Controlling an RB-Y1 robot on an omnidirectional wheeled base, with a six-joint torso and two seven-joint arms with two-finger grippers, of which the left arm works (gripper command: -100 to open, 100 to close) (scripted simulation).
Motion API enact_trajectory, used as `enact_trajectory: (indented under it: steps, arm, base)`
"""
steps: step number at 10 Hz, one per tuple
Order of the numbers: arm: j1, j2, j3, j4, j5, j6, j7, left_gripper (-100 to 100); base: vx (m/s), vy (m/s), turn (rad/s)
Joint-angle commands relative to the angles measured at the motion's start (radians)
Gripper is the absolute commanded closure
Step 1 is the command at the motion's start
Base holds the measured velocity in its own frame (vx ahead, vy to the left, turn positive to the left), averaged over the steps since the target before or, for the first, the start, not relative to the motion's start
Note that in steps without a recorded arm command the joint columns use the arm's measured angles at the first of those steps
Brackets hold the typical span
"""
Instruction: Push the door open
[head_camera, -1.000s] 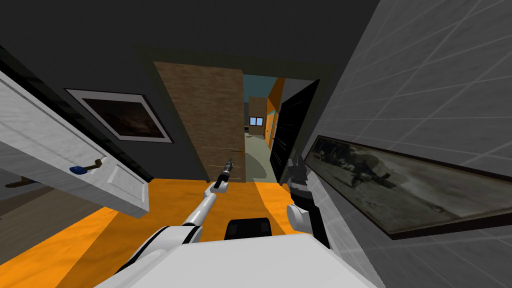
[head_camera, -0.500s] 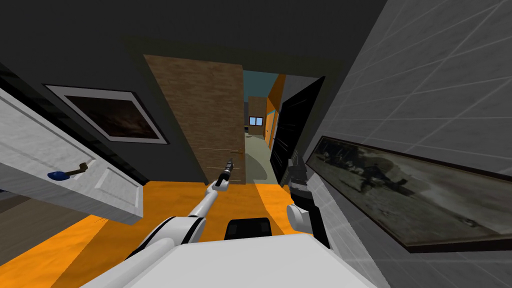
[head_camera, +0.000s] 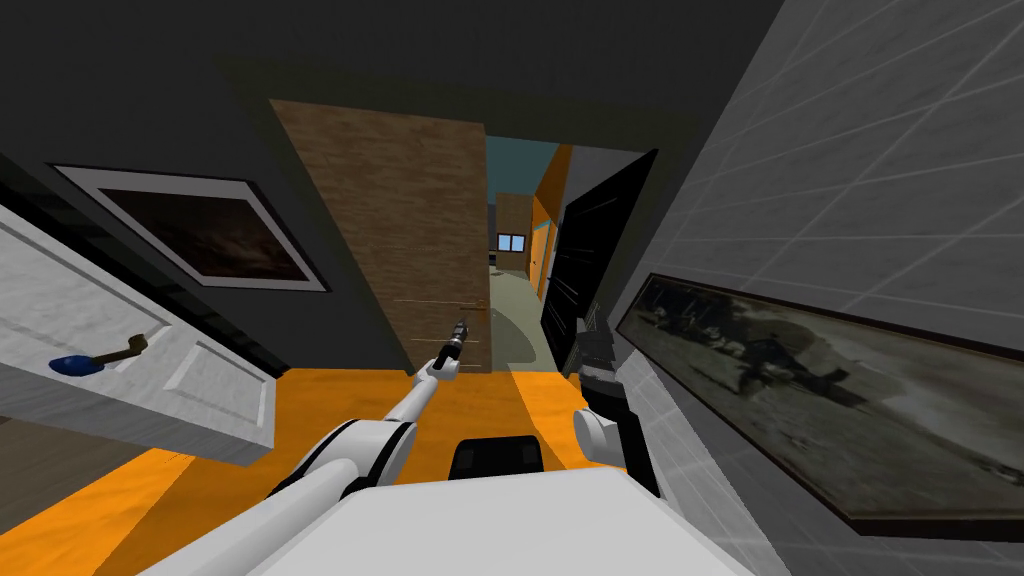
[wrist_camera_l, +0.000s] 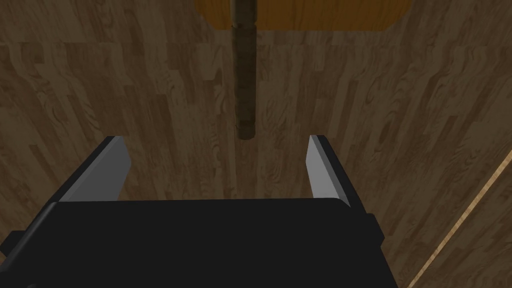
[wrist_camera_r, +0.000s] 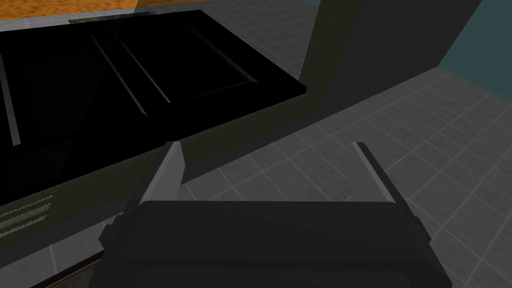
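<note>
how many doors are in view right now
4: a white door on my left, a brown door straight ahead, with the left gripper at it, a black door to the right of the brown one, and an orange door farther on, through the doorway. Others may be hidden farther on.

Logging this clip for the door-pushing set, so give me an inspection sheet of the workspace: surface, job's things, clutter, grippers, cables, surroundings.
Surface: orange floor up to the doorway.
Job's things: brown wooden door, ajar, with a gap along its right edge; its dark handle lies just ahead of the left gripper.
Clutter: nothing seen.
Grippers: left gripper open, close to the wooden door; right gripper open, holding nothing, beside a black door.
Cables: nothing seen.
Surroundings: white door on the left; framed picture on the dark wall, another on the grey tiled wall.
</note>
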Motion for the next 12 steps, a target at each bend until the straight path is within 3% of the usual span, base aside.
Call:
enact_trajectory:
  steps: [1,4,12]
  arm:
    - [-0.02,-0.001,0.003,0.033,0.001,-0.003,0.003,-100]
    - [-0.024,0.0,0.006,0.04,0.002,-0.002,0.002,-100]
    - [-0.027,0.004,0.018,0.046,0.007,0.001,-0.003,-100]
  base:
    - [0.097,0.032,-0.016]
    - [0.073,0.01,-0.013]
    - [0.188,-0.003,-0.022]
